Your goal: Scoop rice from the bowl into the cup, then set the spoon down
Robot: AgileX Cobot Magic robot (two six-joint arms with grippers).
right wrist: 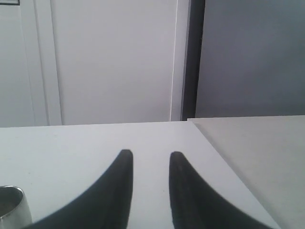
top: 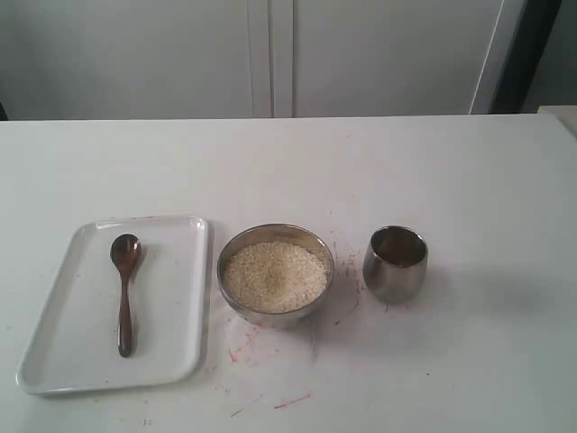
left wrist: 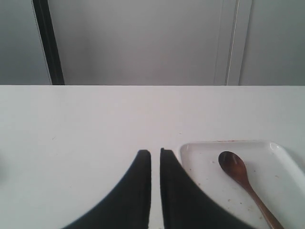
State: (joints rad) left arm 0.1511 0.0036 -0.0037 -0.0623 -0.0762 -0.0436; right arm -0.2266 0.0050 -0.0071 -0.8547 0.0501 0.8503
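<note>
On tray [top: 171, 298], spoon [top: 124, 293] front-to-back, scoop at far end; left gripper [left wrist: 155, 153] nearly closed, right gripper [right wrist: 151, 155] parted.

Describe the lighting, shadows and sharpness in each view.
Exterior view: soft, even light; a faint shadow spreads right of the cup, and the bowl reflects dully. Left wrist view: the left fingers are featureless black; the spoon is fairly sharp. Right wrist view: the right fingers are likewise dark, slightly soft-edged.

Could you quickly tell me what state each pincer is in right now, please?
Left pincer: closed to a slit, holding nothing.
Right pincer: open, holding nothing.
</note>
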